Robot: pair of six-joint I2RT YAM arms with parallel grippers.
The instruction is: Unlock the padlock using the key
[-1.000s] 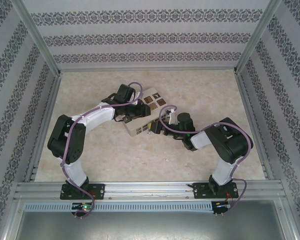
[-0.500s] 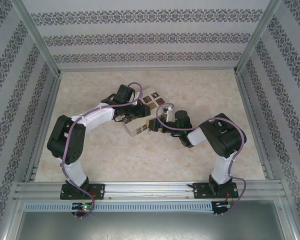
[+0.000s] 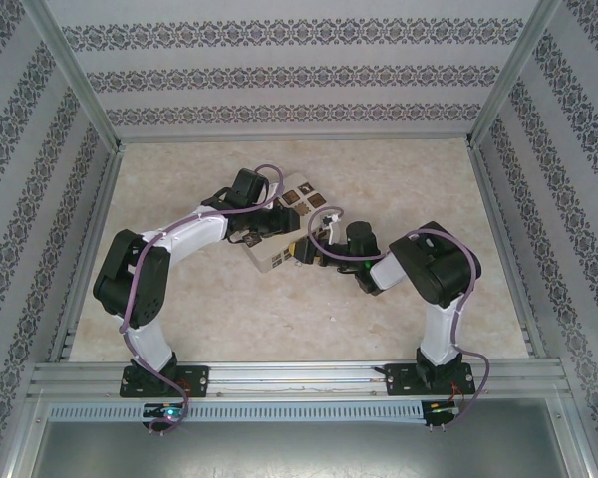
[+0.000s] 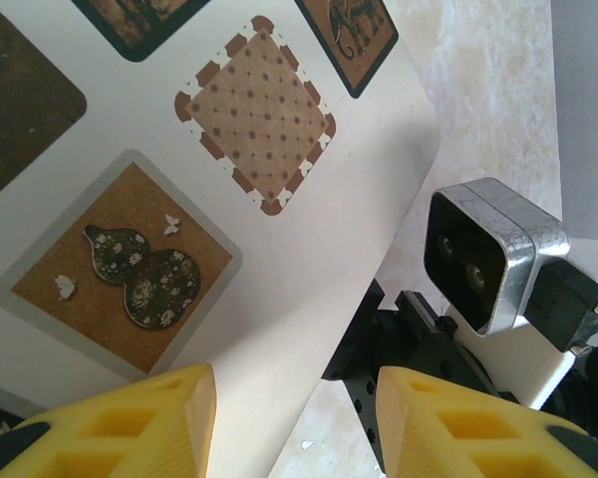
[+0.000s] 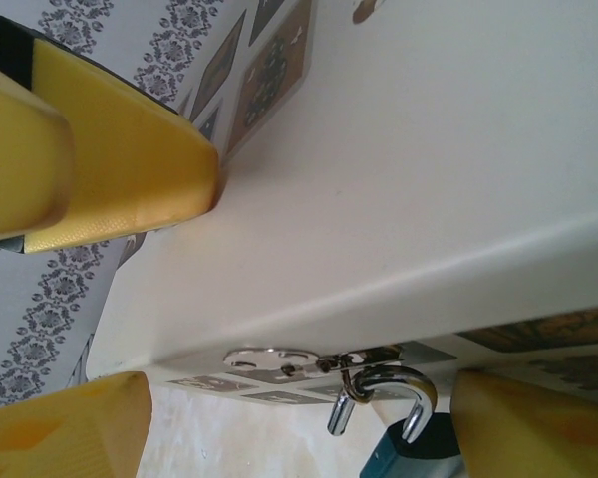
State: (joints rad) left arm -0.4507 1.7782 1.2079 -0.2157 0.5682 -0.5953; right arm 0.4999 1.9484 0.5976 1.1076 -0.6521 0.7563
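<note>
Padlock (image 5: 419, 453) hangs from the hasp (image 5: 279, 357) on the box (image 5: 429, 179) edge, blue body toward the right hand (image 5: 299, 398). Left hand (image 4: 294, 398) half-spread over box corner, grip unclear. Right hand open, nearer, padlock between its fingers (image 5: 538, 418), closer to right one.

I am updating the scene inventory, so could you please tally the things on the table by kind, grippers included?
patterned box: 1
padlock: 1
grippers: 2 (left gripper, right gripper)
Total: 4
</note>
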